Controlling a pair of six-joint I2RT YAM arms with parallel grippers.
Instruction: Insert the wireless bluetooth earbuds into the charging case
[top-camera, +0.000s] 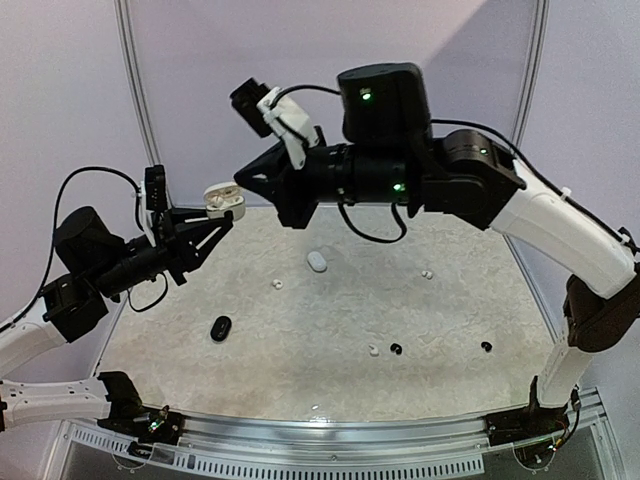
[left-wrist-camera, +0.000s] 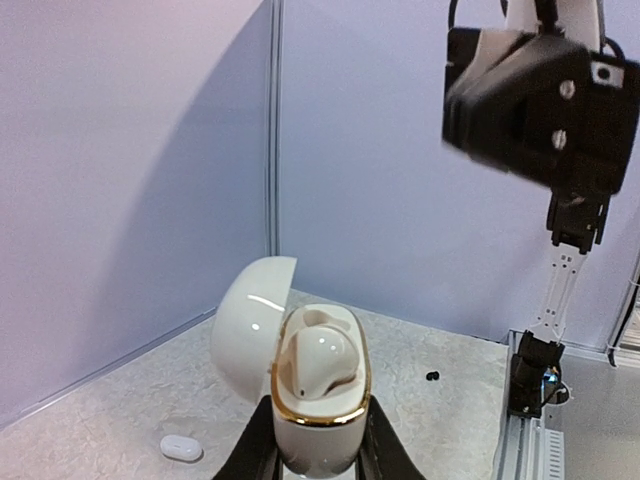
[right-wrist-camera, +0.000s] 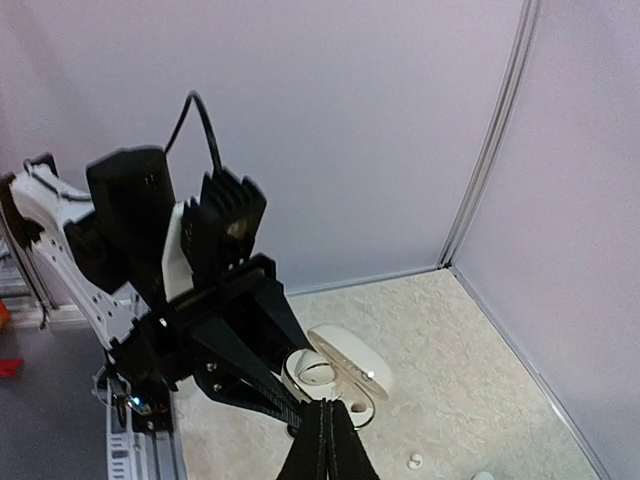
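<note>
Closest to my bases, near the front edge of the table (top-camera: 300, 395), a black bud (top-camera: 396, 348) lies with a white bud (top-camera: 373, 351) just beside it. A second black bud (top-camera: 486, 346) sits off to the right, and the black case (top-camera: 221, 328) lies shut on the left.

Further in there's a lone white bud (top-camera: 277, 284), a closed white case (top-camera: 317, 261), and a right-hand white bud (top-camera: 427, 273) that may be two touching; I can't tell.

Farthest and highest, over the back of the table, my left gripper (left-wrist-camera: 320, 445) is clamped on the base of the open charging case (left-wrist-camera: 318, 395). Its lid (left-wrist-camera: 250, 330) is swung aside and its mouth is turned toward my right gripper (right-wrist-camera: 330, 432). A white moulded shape fills the inside, and I can't say whether it's a seated bud or the insert.

My right gripper has its fingers pressed together with nothing visible between them, the tip just beside the case mouth. So here's the hinge: every loose bud lies below that gripper and back toward me. With my left occupied, I judge the pick falls to the right arm, and the right-hand white bud is on its side. The buds are too small to read a long axis.
</note>
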